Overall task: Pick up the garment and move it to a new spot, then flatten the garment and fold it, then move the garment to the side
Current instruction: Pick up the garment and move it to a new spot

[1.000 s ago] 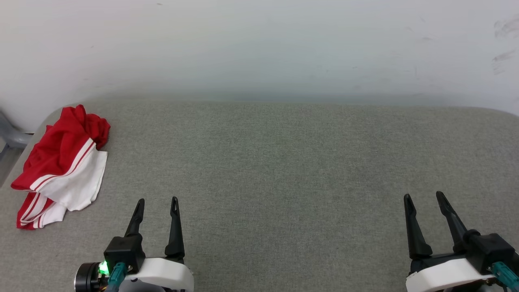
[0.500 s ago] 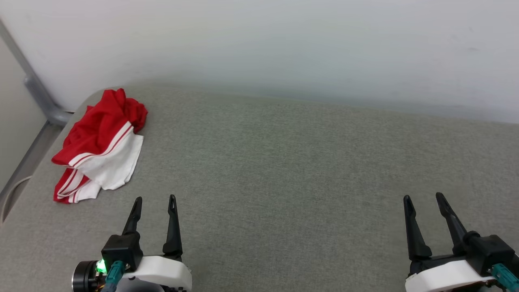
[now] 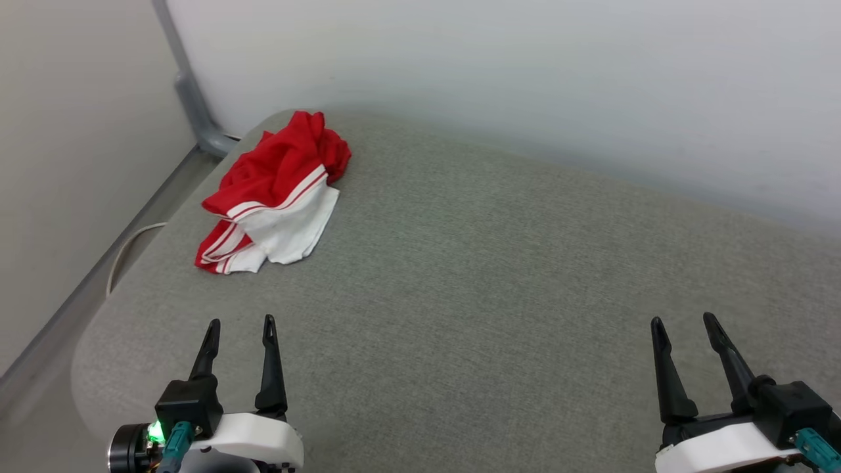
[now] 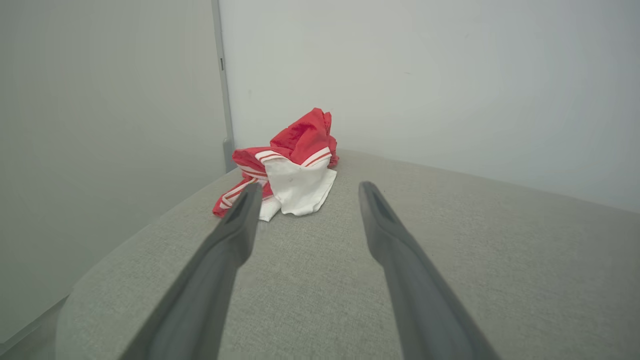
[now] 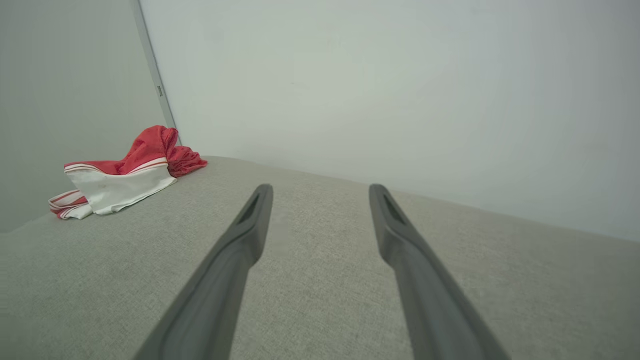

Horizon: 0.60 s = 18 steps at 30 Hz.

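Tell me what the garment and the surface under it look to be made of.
The garment: thin, soft cloth, matte red and white, likely a light knit; it slumps into loose crumpled folds.
The surface: padded upholstery in coarse grey-green woven fabric, matte; flecked weave shows and the corner is rounded, so probably cushioned, though the filling is hidden.

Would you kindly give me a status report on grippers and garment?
Left gripper and right gripper open, empty. Garment crumpled at far left corner of the cushion, untouched. Nothing in the way.

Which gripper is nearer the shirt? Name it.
The left gripper: the shirt lies just ahead of it, while the right gripper sits far off to the side.
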Motion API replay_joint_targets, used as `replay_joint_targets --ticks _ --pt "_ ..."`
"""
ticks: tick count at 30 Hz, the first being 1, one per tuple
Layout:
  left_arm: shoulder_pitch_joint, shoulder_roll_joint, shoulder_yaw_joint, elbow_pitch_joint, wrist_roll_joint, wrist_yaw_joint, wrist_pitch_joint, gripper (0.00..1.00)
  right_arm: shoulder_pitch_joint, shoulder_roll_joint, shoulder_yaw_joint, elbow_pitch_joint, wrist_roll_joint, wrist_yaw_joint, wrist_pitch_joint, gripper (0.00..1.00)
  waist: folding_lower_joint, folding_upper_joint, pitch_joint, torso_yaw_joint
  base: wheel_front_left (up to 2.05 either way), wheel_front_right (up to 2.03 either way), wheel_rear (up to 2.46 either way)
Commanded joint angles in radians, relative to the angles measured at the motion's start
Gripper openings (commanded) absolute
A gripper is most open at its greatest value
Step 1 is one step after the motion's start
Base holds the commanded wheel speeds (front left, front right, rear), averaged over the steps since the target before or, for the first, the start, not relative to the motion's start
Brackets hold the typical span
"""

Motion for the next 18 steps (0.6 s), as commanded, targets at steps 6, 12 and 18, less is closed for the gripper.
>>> replay_joint_targets --ticks 6,12,18 --pt "-0.004 -0.001 0.007 0.002 0.006 -0.001 -0.003 1.00 0.002 0.003 0.003 -0.003 0.004 -0.001 -0.002 1.00 0.0000 0.0000 0.002 0.104 0.00 0.00 0.00" --pt "0.005 -0.001 0.018 0.001 0.006 -0.004 -0.003 1.00 -0.004 0.003 0.007 -0.002 0.004 -0.001 -0.002 1.00 0.0000 0.0000 0.003 0.143 0.00 0.00 0.00" --pt "0.007 -0.001 0.025 0.001 0.000 -0.005 -0.003 1.00 -0.001 0.003 0.012 -0.002 0.005 -0.001 -0.002 1.00 0.0000 0.0000 0.004 0.150 0.00 0.00 0.00"
